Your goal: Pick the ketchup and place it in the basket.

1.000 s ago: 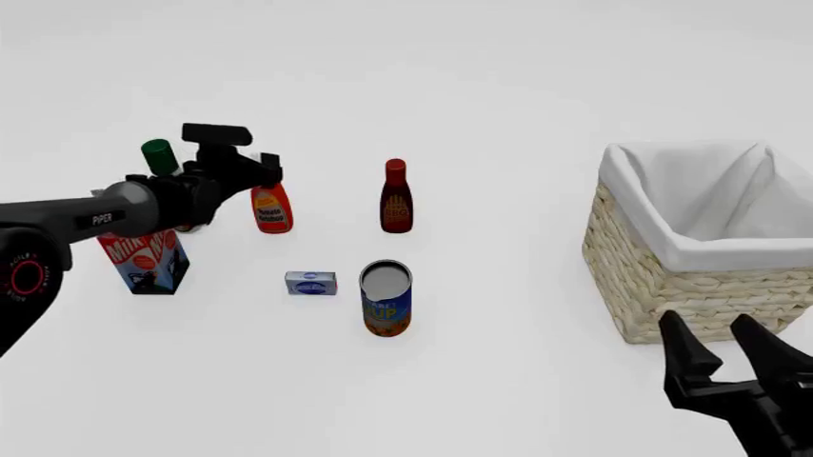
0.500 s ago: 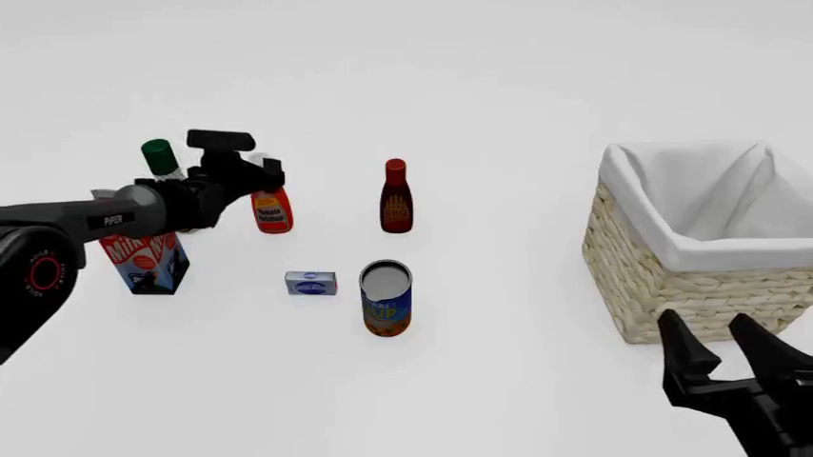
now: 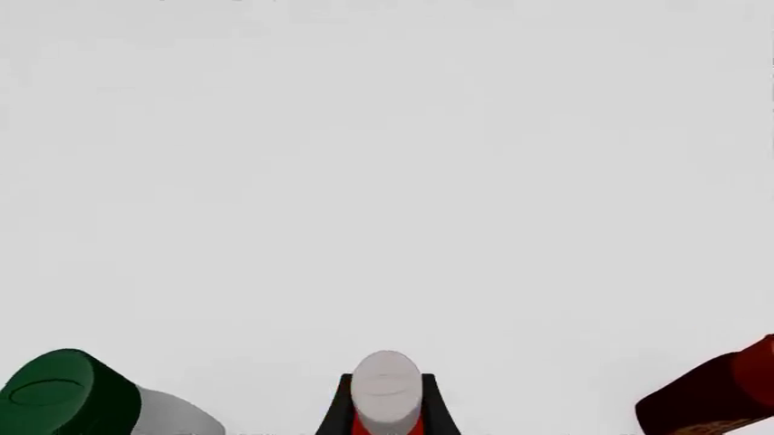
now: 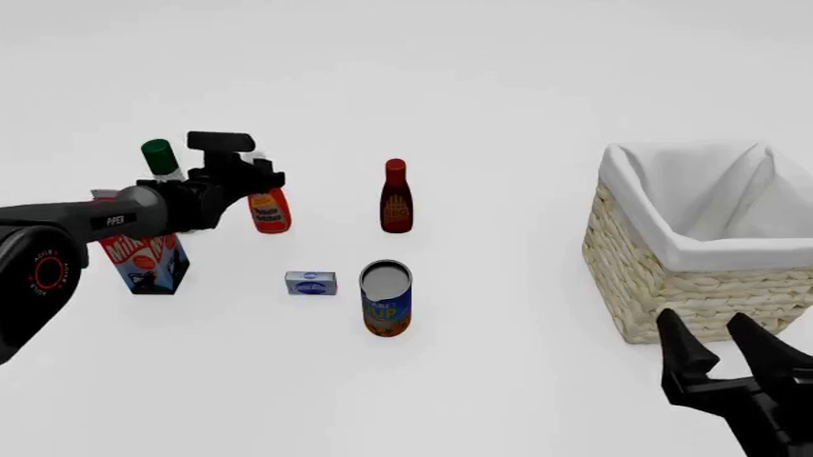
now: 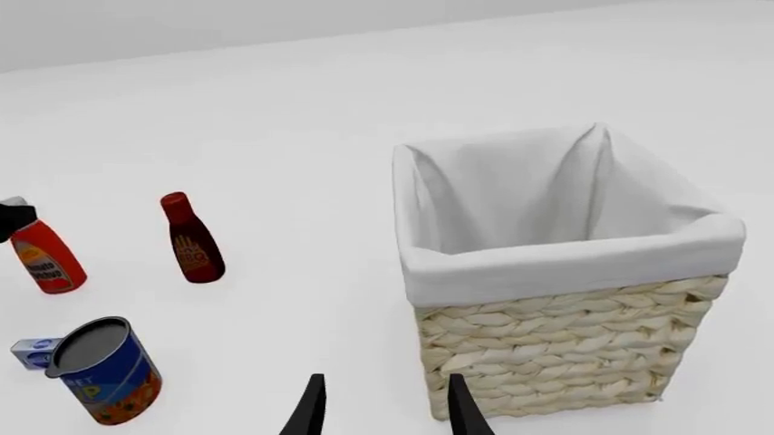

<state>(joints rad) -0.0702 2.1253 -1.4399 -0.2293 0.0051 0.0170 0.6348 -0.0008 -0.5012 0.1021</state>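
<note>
Pictured on a white table [image 4: 508, 86]: the ketchup [image 4: 268, 209], an orange-red squeeze bottle with a pale cap, gripped at the neck by the jaws of the left gripper [image 4: 261, 176]. Bottle leaning a little, top toward the arm; impossible to tell from the front view whether its base rests on the table or hangs just clear. From the left wrist view, dark fingers [image 3: 336, 410] pressed against either side of the pale cap.

Just behind the left arm, a white bottle with a green cap [image 4: 160, 158]; in front of it, a red-and-blue carton [image 4: 144, 260] partly hidden by the arm. To the right of the ketchup and apart from it, a darker red bottle [image 4: 395, 197], upright. Nearer the camera, a small blue-and-silver box [image 4: 310, 283] lying flat beside an upright blue-and-orange can [image 4: 385, 298].

Far right, well apart from the ketchup: the basket [image 4: 635, 276], woven straw with white cloth lining folded over its rim, nothing visible inside.

Low at the front right corner, near the basket: the right gripper [image 4: 718, 345], jaws spread and holding nothing.
</note>
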